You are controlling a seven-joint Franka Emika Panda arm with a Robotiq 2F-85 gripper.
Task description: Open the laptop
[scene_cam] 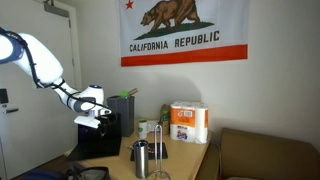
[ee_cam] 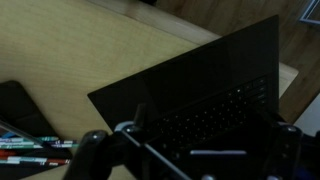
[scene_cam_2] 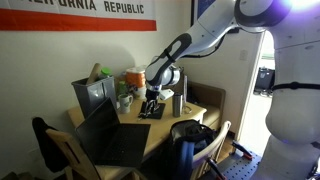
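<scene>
The laptop (scene_cam_2: 112, 138) is thin and dark and lies at the table's near end. Its lid stands raised at an angle and the keyboard is exposed. In the wrist view the palm rest and keyboard (ee_cam: 215, 112) fill the middle, and the screen looks dark. In an exterior view the laptop (scene_cam: 98, 138) shows as a dark upright panel. My gripper (scene_cam_2: 153, 102) hangs above the table behind the laptop, apart from it. Its fingers (ee_cam: 190, 165) are spread wide and empty at the bottom of the wrist view. It is also seen beside the laptop's top edge (scene_cam: 92, 118).
A metal cup (scene_cam: 141, 158) (scene_cam_2: 179, 100) stands on the wooden table (ee_cam: 90, 60). There is an upright grey box with green items (scene_cam_2: 92, 92), paper towel rolls (scene_cam: 188, 122), a flat black object (ee_cam: 20, 105), pens (ee_cam: 30, 150), a chair (scene_cam_2: 55, 150) and a brown seat (scene_cam_2: 190, 140).
</scene>
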